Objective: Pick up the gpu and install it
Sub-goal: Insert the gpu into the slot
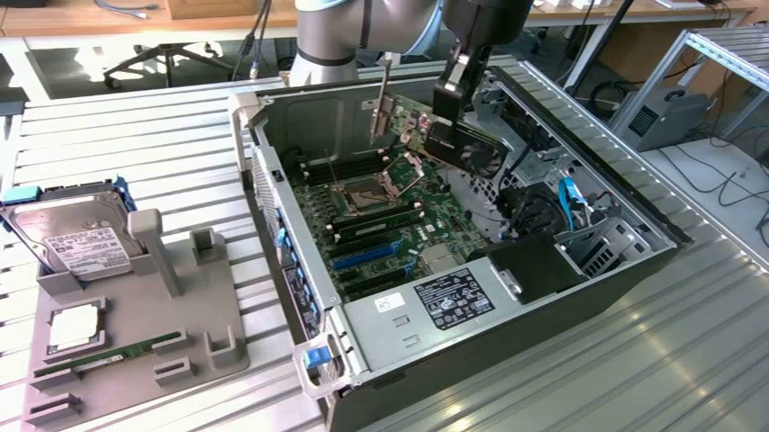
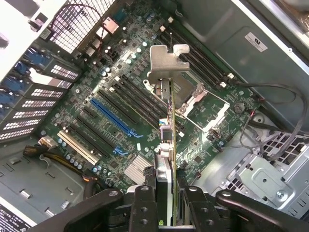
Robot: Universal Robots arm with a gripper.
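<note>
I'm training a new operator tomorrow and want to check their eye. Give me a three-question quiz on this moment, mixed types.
1. True or false: the end effector grips the gpu.
2. What lies on the grey tray with the hard drive? A) RAM stick B) screwdriver C) fan
3. Fill in: the gpu hangs over the open case's ____.
Key: 1 true; 2 A; 3 motherboard.

gpu [image 1: 469,148] above motherboard [image 1: 384,225] inside case [image 1: 541,360], tray [image 1: 132,351] with hard drive [image 1: 72,238] at exterior view's left
</note>
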